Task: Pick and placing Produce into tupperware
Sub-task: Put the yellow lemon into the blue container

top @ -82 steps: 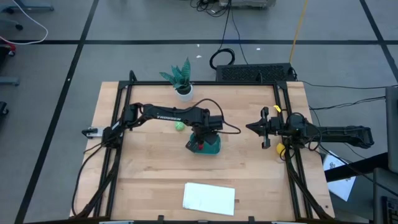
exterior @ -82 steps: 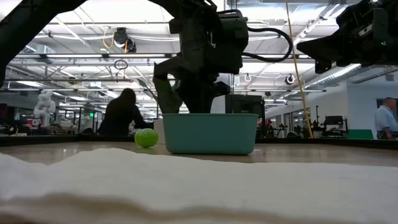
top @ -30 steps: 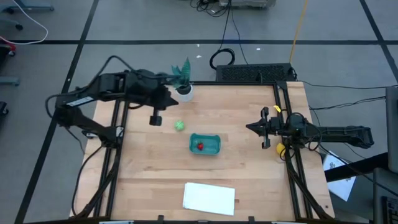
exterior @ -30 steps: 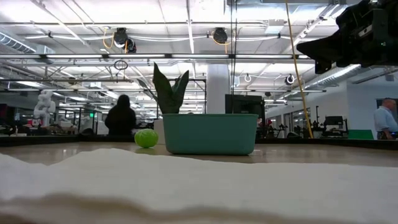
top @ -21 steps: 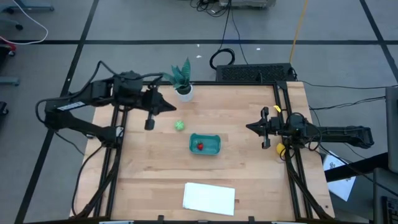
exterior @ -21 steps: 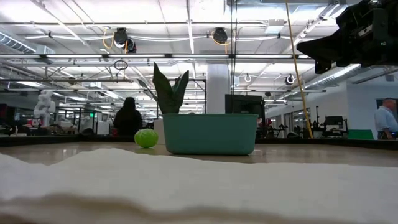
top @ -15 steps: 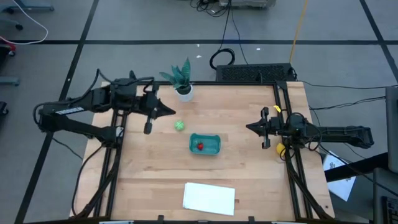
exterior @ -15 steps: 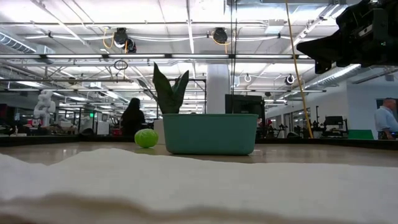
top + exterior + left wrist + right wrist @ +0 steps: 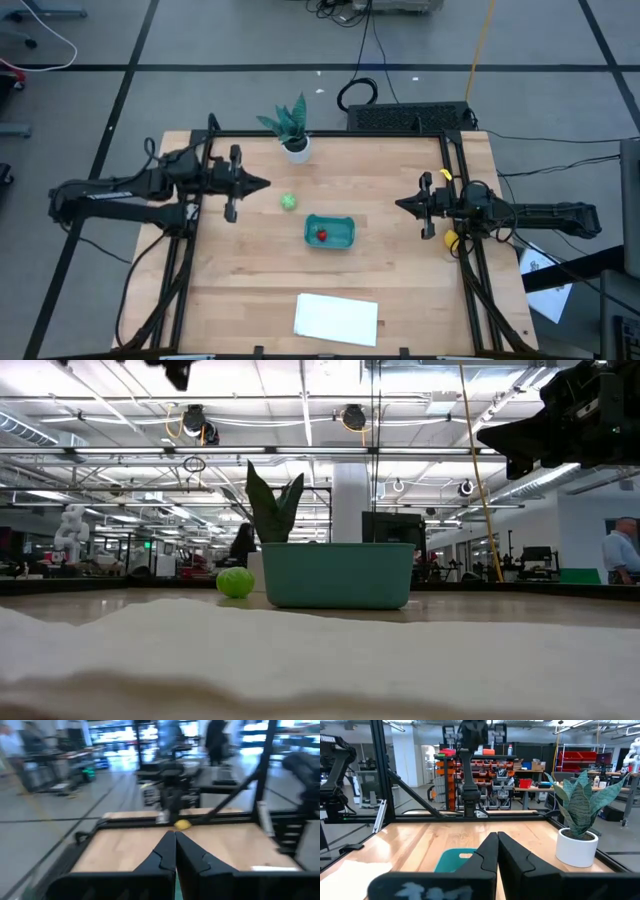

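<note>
- The left gripper (image 9: 262, 184) has pulled back from over the tub (image 9: 330, 232) to the left-centre of the high view, near the table's left rail, and now hangs above the wood with its fingers pressed together, holding nothing.
- The strawberry (image 9: 321, 236) now lies inside the tub, where a moment ago the left arm covered it; I judge that the first piece is delivered and the arm is retreating.
- The right gripper (image 9: 400, 206) has not moved: it waits at the right-centre of the high view by the right rail, fingers closed and empty.
- Two pieces remain out: the green ball (image 9: 288, 202) sits on the wood just up-left of the tub, close but not touching; the lemon (image 9: 451, 240) lies at the right rail, below the right arm.
- The tub is a shallow teal rectangle with rounded corners, sitting flat at the centre of the table; in the low view its wall hides the strawberry.
</note>
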`<state>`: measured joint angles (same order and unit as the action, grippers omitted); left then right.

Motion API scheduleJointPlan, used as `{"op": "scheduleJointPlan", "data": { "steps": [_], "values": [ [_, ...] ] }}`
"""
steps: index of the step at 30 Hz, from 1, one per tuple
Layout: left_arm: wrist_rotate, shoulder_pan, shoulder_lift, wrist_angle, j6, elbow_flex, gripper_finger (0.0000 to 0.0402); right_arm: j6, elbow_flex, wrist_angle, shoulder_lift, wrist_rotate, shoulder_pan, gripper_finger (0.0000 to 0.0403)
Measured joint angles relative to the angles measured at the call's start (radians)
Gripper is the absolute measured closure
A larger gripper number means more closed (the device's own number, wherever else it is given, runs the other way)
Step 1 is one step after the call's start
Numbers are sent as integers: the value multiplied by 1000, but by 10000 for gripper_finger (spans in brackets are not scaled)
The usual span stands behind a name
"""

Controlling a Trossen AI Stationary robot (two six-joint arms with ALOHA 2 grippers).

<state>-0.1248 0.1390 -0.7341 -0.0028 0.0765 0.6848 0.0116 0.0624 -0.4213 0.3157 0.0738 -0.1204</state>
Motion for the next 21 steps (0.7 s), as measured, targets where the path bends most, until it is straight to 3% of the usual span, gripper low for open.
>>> {"op": "scheduleJointPlan", "data": {
  "steps": [10,16,21],
  "values": [
    [72,-18,235,175,2,-272,401,13,0,4,0,0,0,403],
    [75,-19,361,30,-8,-285,401,32,0,4,0,0,0,403],
    [152,-20,442,-107,-8,-282,401,30,0,4,0,0,0,403]
  ]
}}
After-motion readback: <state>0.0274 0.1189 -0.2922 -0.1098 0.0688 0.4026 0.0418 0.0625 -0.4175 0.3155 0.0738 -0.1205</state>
